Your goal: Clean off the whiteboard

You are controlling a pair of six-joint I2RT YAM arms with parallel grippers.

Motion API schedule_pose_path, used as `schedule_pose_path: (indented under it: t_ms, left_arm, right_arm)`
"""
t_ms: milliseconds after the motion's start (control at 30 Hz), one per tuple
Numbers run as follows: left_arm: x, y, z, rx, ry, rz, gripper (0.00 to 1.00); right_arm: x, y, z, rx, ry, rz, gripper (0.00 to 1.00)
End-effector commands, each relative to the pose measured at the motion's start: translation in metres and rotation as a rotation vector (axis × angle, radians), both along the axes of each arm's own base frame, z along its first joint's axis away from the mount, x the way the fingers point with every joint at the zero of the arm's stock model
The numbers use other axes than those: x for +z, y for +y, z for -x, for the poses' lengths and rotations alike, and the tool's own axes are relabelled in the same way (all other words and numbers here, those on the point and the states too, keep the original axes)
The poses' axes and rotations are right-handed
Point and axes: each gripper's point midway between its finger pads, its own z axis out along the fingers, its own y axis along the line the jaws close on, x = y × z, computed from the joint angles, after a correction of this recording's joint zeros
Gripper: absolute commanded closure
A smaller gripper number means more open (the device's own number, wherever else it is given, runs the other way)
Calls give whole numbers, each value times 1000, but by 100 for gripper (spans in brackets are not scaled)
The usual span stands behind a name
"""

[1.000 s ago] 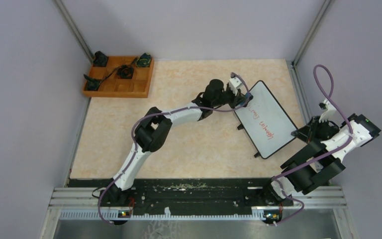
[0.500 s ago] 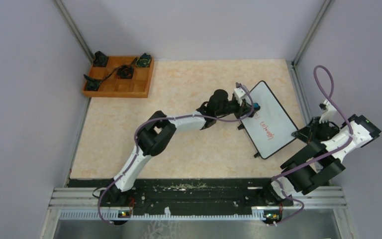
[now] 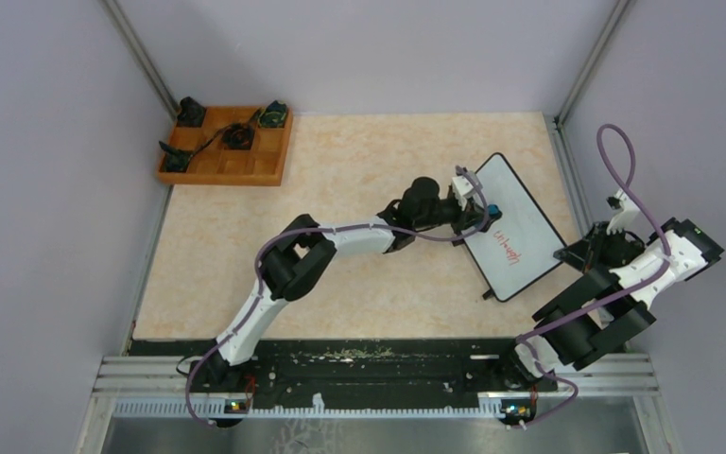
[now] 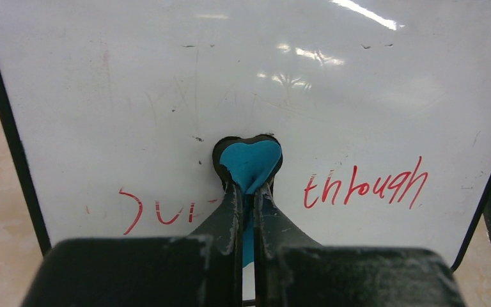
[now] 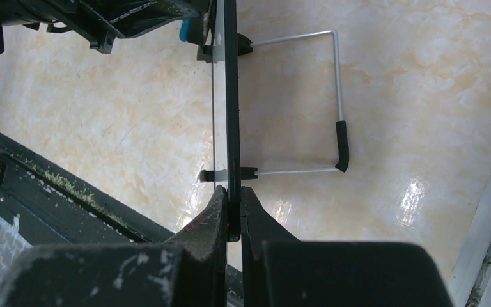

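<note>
If touching, whiteboard (image 4: pixel 249 77) before left hand (image 4: pixel 249 189).

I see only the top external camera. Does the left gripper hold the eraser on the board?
Observer: Yes. In the left wrist view the left gripper is shut on the blue eraser, which touches the whiteboard.
Operator: Which red writing is there?
Observer: The word "through" is whole, right of the eraser; only broken red strokes left of it.
Operator: And the right gripper?
Observer: The right gripper is shut on the board's black frame; a wire stand sits behind it.
</note>
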Motion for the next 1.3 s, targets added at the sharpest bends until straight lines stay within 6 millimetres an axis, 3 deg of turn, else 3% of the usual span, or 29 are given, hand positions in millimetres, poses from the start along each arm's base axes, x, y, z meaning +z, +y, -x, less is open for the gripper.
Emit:
schedule_pose_path:
  t_ms: [0, 367, 600, 800, 1000, 1267]
  left_arm:
    - [13, 12, -34, 79, -58, -23, 100]
    - [-9, 25, -70, 159, -75, -93, 100]
    - [-24, 30, -65, 155, -47, -108, 100]
    - [-23, 24, -39, 101, -12, -76, 100]
    - [-14, 8, 8, 26, -10, -37, 100]
    - [-3, -12, 55, -59, 1, 7, 100]
  right_arm:
    - [-17, 3, 16, 92, 41, 104, 100]
    - [-17, 5, 18, 96, 40, 110, 100]
    - [-15, 7, 16, 102, 38, 106, 100]
    - [-15, 10, 16, 109, 38, 108, 100]
    - [-15, 11, 15, 110, 38, 108, 100]
    - [-15, 12, 17, 115, 40, 114, 100]
